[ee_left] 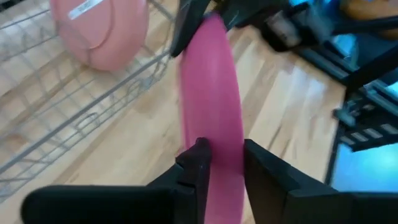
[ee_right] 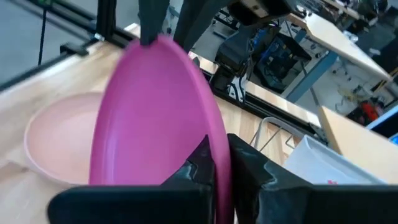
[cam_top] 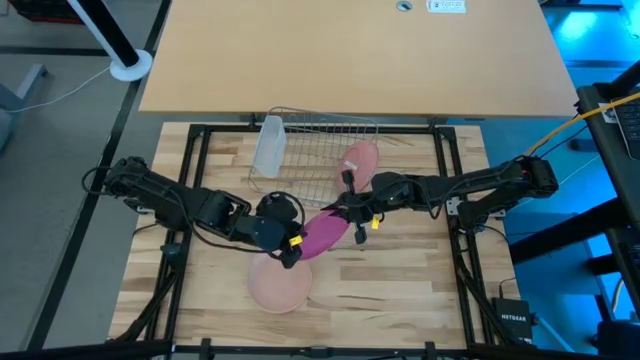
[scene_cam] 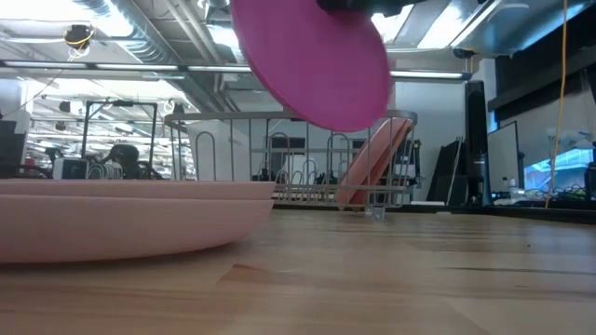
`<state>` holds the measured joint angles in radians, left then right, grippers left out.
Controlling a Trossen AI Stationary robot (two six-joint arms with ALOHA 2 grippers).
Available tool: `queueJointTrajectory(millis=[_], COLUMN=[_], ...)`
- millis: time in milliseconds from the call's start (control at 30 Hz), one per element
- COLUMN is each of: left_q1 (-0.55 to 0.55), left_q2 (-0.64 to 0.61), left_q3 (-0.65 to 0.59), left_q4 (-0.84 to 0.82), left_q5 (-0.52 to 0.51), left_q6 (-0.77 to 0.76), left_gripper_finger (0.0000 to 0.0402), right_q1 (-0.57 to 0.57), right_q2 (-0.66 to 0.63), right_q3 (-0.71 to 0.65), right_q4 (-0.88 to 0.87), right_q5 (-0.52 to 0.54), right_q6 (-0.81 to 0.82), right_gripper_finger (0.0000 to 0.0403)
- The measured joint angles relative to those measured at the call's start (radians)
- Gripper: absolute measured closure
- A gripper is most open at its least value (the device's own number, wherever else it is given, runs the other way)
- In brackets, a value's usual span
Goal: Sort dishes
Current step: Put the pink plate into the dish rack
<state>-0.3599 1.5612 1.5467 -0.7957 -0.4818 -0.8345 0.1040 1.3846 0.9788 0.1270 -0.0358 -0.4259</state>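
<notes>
Right gripper (ee_right: 221, 163) clamping magenta plate (cam_top: 323, 236) rim mid-air; left gripper (ee_left: 222, 163) straddling opposite rim, jaws closing, grip uncertain. Risk: right releasing early, plate dropping onto peach plate (cam_top: 279, 283) below.

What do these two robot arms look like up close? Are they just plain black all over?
Mostly, yes. Both arms are dark, slim and jointed, with black cables looping along them. The left tool and the right tool each end in two flat, blocky black fingers. Each arm carries a small yellow tag near the wrist, and the right arm has a pale patch near its base.
</notes>
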Motion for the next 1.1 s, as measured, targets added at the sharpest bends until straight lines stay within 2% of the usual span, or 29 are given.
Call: queueJointTrajectory(millis=[133,500,667,967,1100], left_q1=[0.010,0.051,0.053,0.072,0.079], left_q2=[0.007,0.052,0.060,0.069,0.081], left_q3=[0.000,-0.001,-0.001,-0.001,-0.001], left_q4=[-0.027,-0.043,-0.043,-0.017,-0.018], left_q5=[-0.004,0.002,-0.004,-0.004,-0.009], left_q6=[-0.001,0.003,0.016,0.015,0.008], left_gripper_finger=[0.0342,0.0349,0.0369,0.0336,0.0357], right_q1=[0.000,0.000,0.000,0.000,0.000], right_q2=[-0.001,-0.002,-0.002,-0.002,0.000], right_q3=[0.003,0.003,0.003,0.003,0.003], right_q4=[0.005,0.001,-0.015,-0.015,-0.027], right_q5=[0.013,0.015,0.015,0.009,0.009], right_q6=[0.040,0.059,0.063,0.062,0.066], right_gripper_finger=[0.0375,0.0376,0.0376,0.0375,0.0375])
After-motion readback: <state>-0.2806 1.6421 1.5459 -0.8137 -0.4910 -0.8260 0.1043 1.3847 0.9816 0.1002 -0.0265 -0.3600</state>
